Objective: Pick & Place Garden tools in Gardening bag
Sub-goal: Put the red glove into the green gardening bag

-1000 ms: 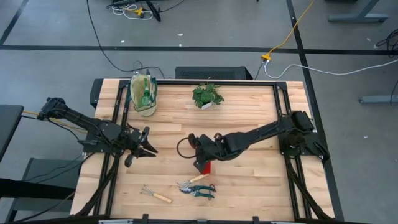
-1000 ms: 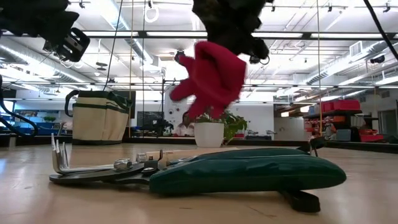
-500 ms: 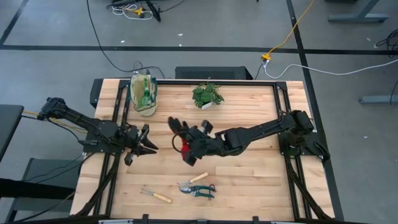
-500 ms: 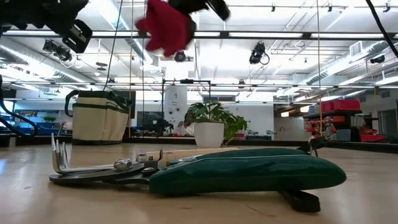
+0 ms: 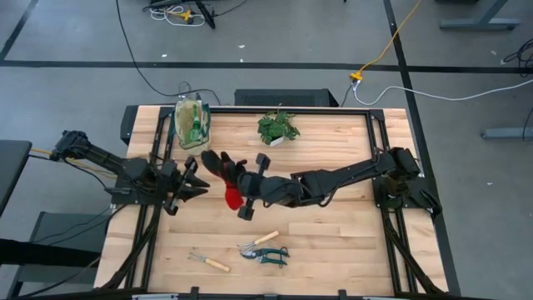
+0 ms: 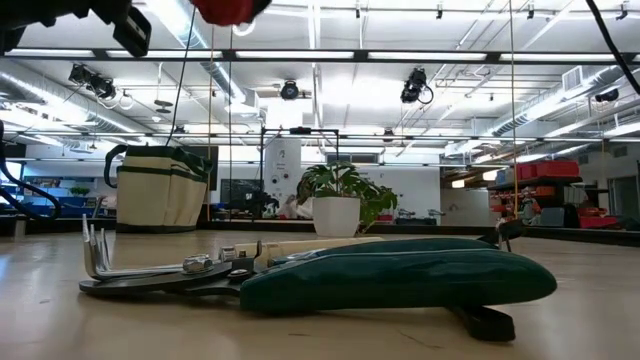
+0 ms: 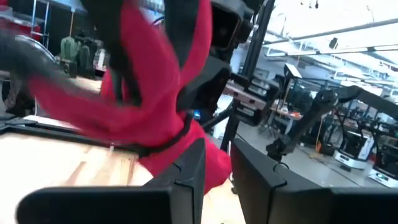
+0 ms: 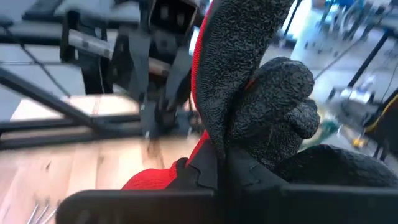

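My right gripper point(image 5: 238, 187) is shut on the black-and-red gloves point(image 5: 225, 177), held high over the table's left middle; only their red tip point(image 6: 230, 8) shows in the low view. My left gripper point(image 5: 188, 183) is open and empty just left of the gloves, which fill its wrist view point(image 7: 155, 106). The beige gardening bag point(image 5: 193, 125) stands at the far left with a green item in it. The teal-handled shears point(image 5: 268, 254), a wooden-handled tool point(image 5: 265, 240) and a small rake point(image 5: 208, 262) lie flat near the front edge. My right gripper pinches the bunched gloves point(image 8: 214, 146) between its two fingers, several layers together. The fingers come about level from the table's right. The gloves are lifted clear; their black fingers point(image 5: 213, 161) stick out toward the bag and a red part point(image 5: 233, 198) hangs below.
A leafy plant in a white pot point(image 5: 277, 127) stands at the far middle, right of the bag. Bare wooden tabletop point(image 5: 333, 242) lies right of the tools. Metal frame rails point(image 5: 386, 242) run along both table sides.
My right gripper has carried the gloves up and toward the table's far left, from low over the middle to beside my left gripper; in the low view the gloves have risen almost out of the picture. My left gripper has risen a little.
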